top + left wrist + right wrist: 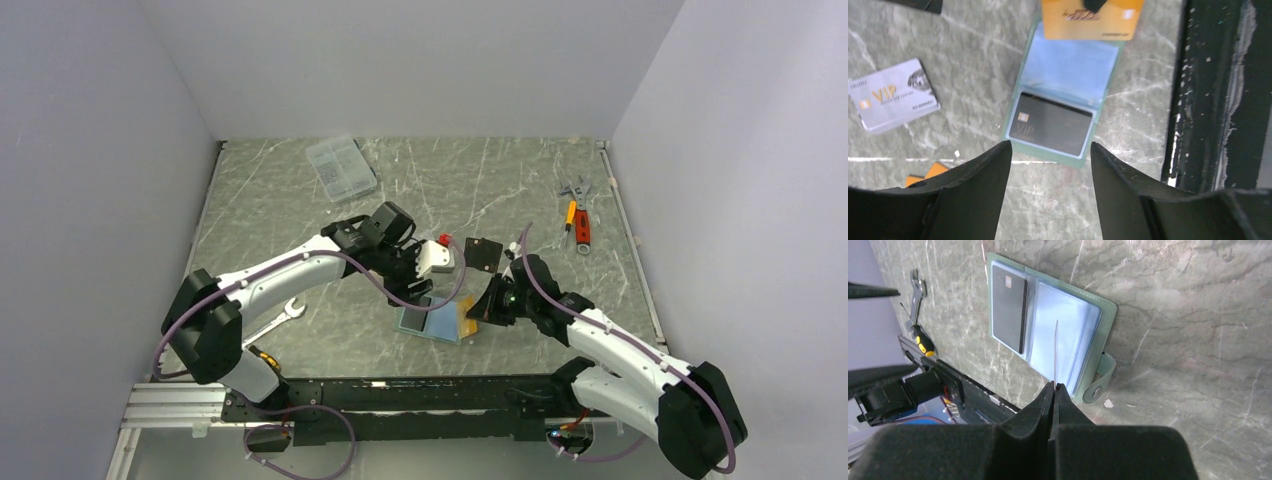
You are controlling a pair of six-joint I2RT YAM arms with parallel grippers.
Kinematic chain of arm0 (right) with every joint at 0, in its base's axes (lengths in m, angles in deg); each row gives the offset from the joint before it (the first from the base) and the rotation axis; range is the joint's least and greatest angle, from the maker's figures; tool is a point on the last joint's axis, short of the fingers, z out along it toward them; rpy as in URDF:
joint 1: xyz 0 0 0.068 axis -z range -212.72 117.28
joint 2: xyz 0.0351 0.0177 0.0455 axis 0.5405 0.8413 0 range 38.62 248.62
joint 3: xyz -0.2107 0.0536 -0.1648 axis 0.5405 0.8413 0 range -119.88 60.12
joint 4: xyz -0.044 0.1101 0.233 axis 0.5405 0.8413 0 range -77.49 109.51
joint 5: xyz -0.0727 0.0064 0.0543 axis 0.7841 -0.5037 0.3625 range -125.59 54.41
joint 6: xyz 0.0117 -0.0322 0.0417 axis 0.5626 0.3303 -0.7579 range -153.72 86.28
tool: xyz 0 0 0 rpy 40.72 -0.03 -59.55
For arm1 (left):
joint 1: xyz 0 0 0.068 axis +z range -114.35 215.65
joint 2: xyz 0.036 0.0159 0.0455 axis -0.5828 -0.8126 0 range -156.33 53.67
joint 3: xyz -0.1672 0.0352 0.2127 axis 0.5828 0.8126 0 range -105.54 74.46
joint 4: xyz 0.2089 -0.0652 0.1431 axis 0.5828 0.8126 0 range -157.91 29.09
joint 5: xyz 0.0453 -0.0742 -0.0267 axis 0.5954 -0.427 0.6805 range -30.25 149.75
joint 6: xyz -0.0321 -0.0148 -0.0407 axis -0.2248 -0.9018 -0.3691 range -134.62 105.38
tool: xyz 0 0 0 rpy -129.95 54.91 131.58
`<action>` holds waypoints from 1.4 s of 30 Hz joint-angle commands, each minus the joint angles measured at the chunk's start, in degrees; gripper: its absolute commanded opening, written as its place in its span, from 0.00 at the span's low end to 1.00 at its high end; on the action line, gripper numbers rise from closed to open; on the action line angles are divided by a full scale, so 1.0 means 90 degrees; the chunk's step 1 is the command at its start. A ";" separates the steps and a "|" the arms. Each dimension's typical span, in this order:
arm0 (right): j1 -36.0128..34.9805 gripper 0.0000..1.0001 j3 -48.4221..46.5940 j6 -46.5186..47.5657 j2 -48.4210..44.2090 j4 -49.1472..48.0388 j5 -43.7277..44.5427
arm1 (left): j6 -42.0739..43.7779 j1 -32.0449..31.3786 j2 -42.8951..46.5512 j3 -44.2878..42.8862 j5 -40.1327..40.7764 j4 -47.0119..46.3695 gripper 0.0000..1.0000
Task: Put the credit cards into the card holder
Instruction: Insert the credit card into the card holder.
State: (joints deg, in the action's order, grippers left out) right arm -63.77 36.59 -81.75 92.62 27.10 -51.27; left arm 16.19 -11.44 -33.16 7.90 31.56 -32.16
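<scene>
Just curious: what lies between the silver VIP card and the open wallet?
Only bare tabletop separates the silver card and wallet, per left wrist view.

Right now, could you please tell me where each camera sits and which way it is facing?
Top: above and behind the arms, looking down at the table; both arms show, meeting over the open wallet.
Left wrist: on the left arm, looking straight down at the wallet and a silver card; the open left jaws frame the bottom.
Right wrist: on the right arm, looking slantwise over the wallet; the right jaws pinch an orange card edge-on.
Shared: both wrist views show the wallet with a black card inside.
</scene>
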 commanded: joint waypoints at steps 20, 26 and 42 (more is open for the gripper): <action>0.0051 0.00 0.0476 0.0064 0.0017 -0.0262 -0.0323 | 0.0017 0.0094 -0.0936 0.0458 0.1166 -0.0449 0.49; 0.0085 0.00 0.0417 0.0120 -0.0028 -0.0047 -0.0255 | 0.0038 0.0097 -0.0960 0.0569 0.1303 -0.0591 0.47; 0.0167 0.00 0.0440 0.0176 0.0086 -0.0128 -0.0453 | 0.0064 0.0098 -0.1030 0.0633 0.1410 -0.0645 0.47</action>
State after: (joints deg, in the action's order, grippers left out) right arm -62.52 40.62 -80.61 92.71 27.04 -54.01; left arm 16.21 -10.57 -41.95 13.42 43.70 -37.04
